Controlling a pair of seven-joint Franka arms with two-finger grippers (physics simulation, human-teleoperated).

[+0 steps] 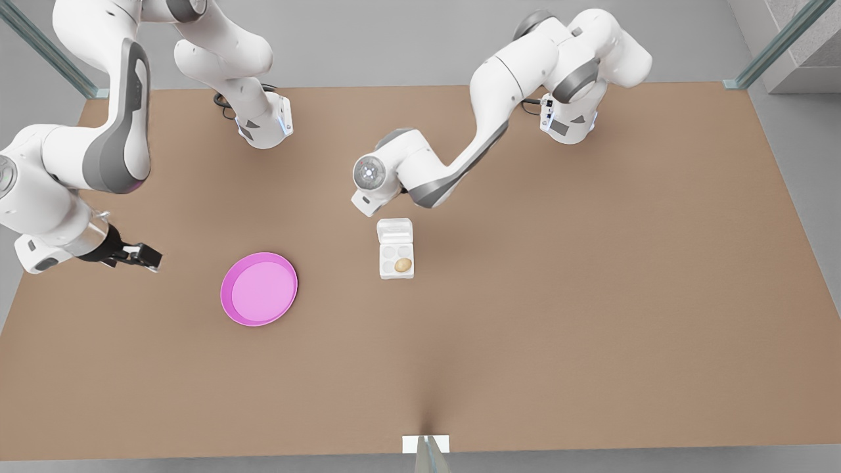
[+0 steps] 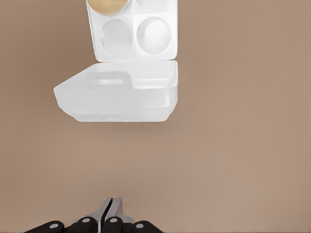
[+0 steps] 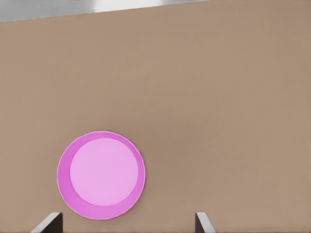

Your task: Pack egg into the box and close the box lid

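1. At the front view's left, the right arm's pincer (image 1: 141,255) hangs above the brown bench (image 1: 591,295), its fingers spread wide and grasping nothing. It is beside the round pink plate (image 1: 259,289) and well away from the carton, so I judge this arm to be waiting.
2. The pink plate lies bare on the bench, between that pincer and the carton, apart from both.
3. Near the middle stands the small white square egg carton, the box (image 1: 396,259), with four round cups. The small tan-brown oval egg (image 1: 403,265) already sits in the cup nearest the camera on the front view's right; packing looks done.
4. The flat white box lid (image 1: 395,231), with a raised ridge inside, is folded back open on the carton's far side.
5. The left arm's pincer (image 2: 108,213) is clenched on nothing, its fingertips together, near the lid's free edge, probably so it can push the lid over.
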